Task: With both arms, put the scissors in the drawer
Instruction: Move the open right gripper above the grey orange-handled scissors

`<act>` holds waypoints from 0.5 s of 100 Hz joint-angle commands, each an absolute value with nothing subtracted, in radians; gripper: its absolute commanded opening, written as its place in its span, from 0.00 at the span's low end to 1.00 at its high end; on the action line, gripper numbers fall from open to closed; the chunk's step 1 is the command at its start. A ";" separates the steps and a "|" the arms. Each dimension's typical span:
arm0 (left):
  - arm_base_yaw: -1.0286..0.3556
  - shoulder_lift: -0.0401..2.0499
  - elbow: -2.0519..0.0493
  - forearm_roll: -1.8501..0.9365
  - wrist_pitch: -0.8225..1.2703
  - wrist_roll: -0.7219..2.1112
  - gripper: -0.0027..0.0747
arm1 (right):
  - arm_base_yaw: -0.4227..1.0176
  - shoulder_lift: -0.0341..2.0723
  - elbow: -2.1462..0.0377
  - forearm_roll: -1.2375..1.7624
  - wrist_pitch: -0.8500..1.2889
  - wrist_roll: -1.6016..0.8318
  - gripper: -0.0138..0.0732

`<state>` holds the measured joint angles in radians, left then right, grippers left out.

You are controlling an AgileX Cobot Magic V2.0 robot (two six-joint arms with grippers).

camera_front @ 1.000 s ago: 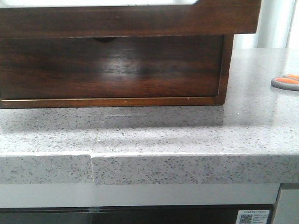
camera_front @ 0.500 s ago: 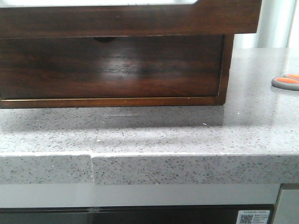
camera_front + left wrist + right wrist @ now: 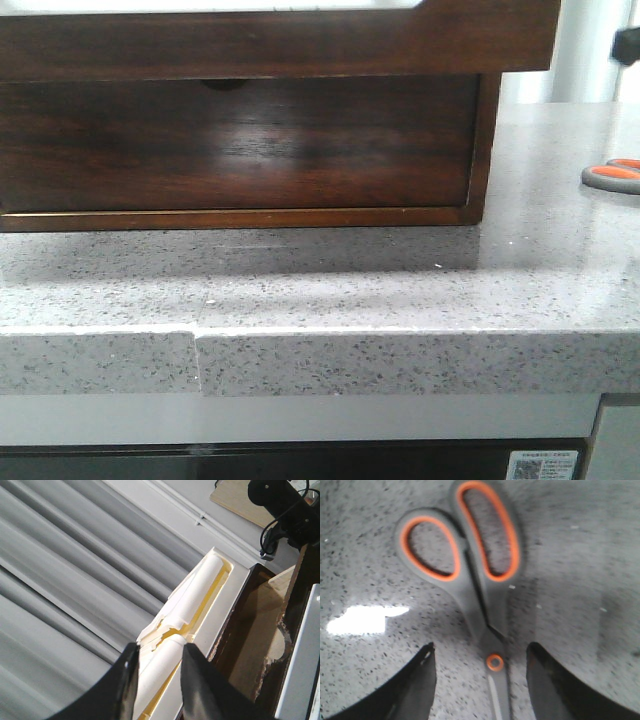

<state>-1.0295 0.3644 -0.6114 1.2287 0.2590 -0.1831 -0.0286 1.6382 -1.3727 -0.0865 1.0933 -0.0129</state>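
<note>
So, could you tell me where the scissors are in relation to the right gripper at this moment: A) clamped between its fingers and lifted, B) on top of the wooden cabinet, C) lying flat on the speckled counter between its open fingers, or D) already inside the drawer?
C: the right wrist view shows the scissors flat on the counter, with the right gripper open, one finger on either side of the blades.

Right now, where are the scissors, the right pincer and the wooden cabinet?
scissors (image 3: 485, 610), right wrist view, on the grey shank just below the handle loops.
right pincer (image 3: 481, 680), right wrist view, midway between its open fingertips.
wooden cabinet (image 3: 240, 145), front view, on the glossy dark front panel.
</note>
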 commanded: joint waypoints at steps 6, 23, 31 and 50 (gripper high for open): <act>-1.035 0.372 -0.637 1.229 0.249 -0.199 0.29 | -0.029 1.634 -1.411 -0.083 1.084 -0.047 0.57; -1.035 0.372 -0.637 1.229 0.249 -0.199 0.29 | -0.029 1.663 -1.411 -0.083 1.078 -0.047 0.57; -1.035 0.372 -0.637 1.229 0.249 -0.199 0.29 | -0.029 1.675 -1.411 -0.083 1.080 -0.047 0.57; -1.035 0.372 -0.637 1.229 0.249 -0.199 0.29 | -0.029 1.706 -1.411 -0.083 1.081 -0.047 0.57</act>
<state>-1.0295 0.3644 -0.6114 1.2264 0.2703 -0.1831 -0.0286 1.7346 -1.3776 -0.0735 1.0931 -0.0340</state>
